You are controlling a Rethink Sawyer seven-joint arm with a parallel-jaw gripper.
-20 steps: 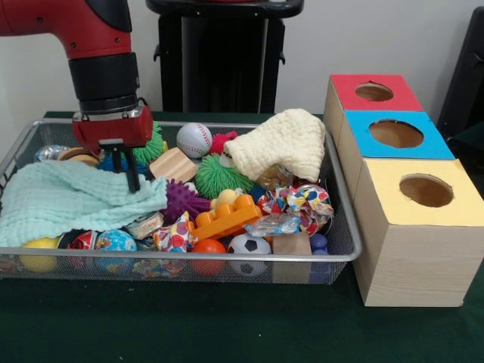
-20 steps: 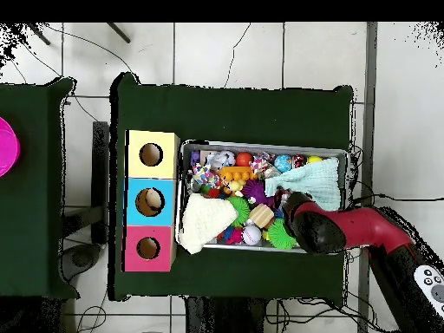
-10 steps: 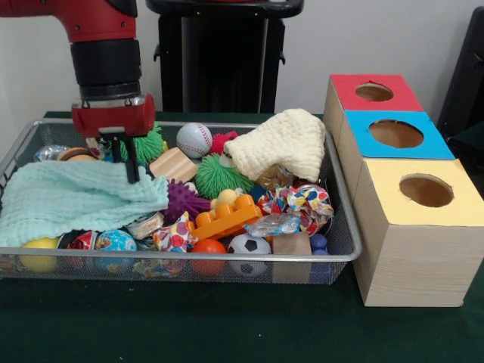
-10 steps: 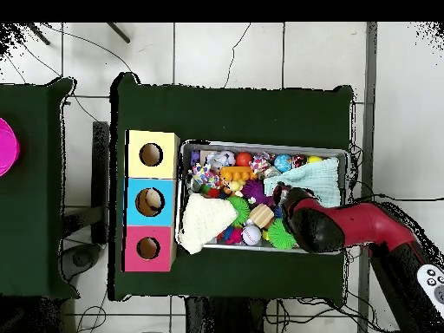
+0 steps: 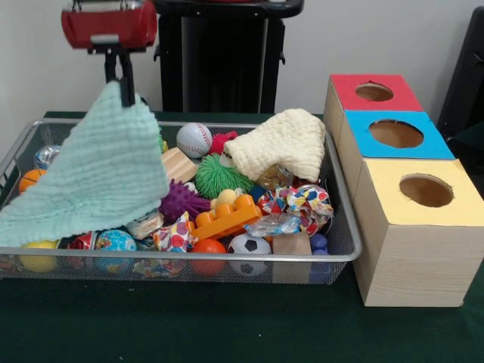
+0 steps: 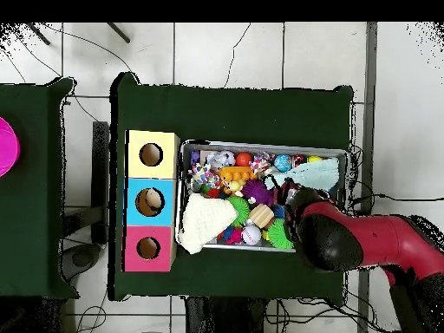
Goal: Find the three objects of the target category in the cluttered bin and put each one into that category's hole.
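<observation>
My gripper (image 5: 119,78) hangs high over the left end of the wire bin (image 5: 227,259), shut on one corner of a mint-green cloth (image 5: 98,174). The cloth drapes down from the fingers, and its lower edge still lies on the toys at the bin's left front. Uncovered beside it are an orange ball (image 5: 29,179), a baseball (image 5: 194,139), a purple spiky ball (image 5: 180,200), a green spiky ball (image 5: 214,174) and a wooden block (image 5: 173,164). In the overhead view the arm's wrist (image 6: 325,238) hides the gripper; the mint cloth (image 6: 314,173) shows beside it.
Three hole boxes stand right of the bin: red (image 5: 374,92), blue (image 5: 396,134), yellow (image 5: 426,190). A cream cloth (image 5: 281,144) covers the bin's back right. An orange brick (image 5: 225,217), soccer ball (image 5: 249,245), wooden cube (image 5: 292,245) and wrapped sweets crowd the front.
The gripper has risen straight up with the mint cloth's corner in it, peeling the cloth off the toys; an orange ball at the left now shows.
</observation>
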